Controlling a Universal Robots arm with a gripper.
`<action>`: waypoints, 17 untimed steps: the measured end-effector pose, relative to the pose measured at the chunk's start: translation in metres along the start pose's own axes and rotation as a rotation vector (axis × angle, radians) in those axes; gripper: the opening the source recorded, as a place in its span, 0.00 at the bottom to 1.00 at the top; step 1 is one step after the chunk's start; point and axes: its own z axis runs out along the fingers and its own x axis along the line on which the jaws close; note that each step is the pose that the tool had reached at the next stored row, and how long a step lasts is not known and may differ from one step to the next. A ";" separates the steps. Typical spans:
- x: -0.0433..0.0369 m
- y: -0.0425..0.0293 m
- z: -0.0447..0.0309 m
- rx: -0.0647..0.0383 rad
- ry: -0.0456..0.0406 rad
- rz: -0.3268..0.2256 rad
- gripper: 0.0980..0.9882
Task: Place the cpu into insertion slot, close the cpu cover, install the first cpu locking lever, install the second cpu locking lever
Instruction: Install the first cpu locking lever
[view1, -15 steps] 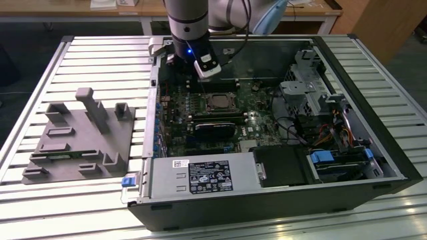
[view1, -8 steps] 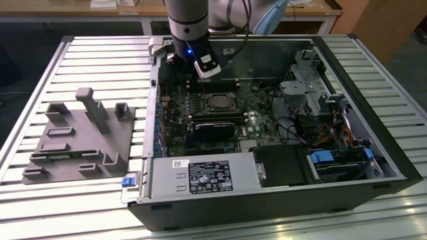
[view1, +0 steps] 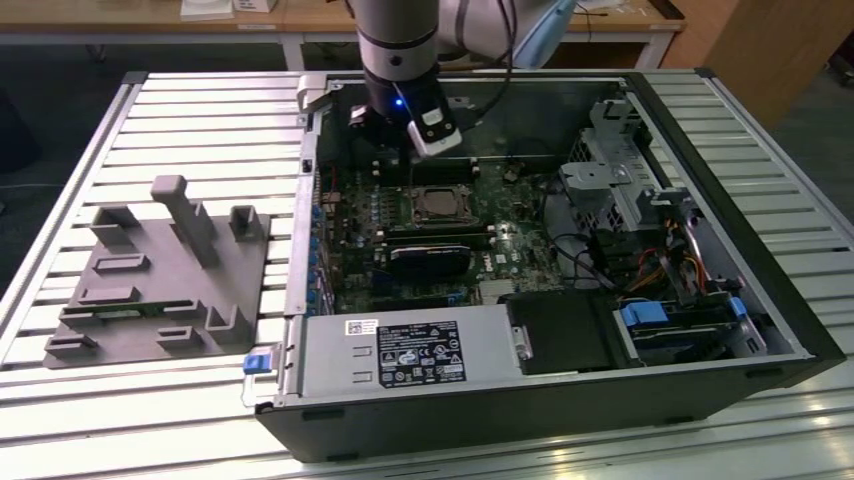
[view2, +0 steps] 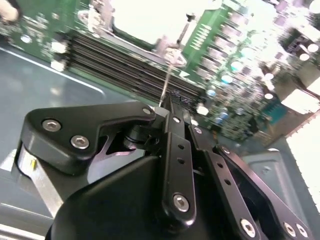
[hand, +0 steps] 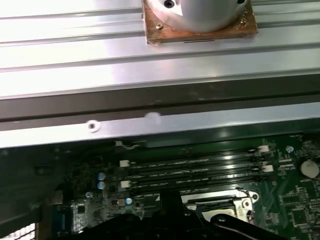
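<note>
Ribbed metal table (view1: 200, 110) underneath, bright with glare along its slats. Behind, wooden-topped benches (view1: 174, 25) on white legs over a dark floor (view1: 54, 90). Brown wooden cabinet (view1: 774, 50) at the exterior view's right.

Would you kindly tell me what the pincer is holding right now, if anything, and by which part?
In the second wrist view, the pincer appears shut on the thin wire locking lever, pinching it at its free end.
</note>
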 end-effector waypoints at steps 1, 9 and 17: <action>-0.0036 0.0004 0.0002 0.000 0.0001 0.000 0.01; -0.0200 0.0023 0.0013 0.003 -0.0007 0.002 0.01; -0.0200 0.0021 0.0022 0.005 -0.0081 0.000 0.01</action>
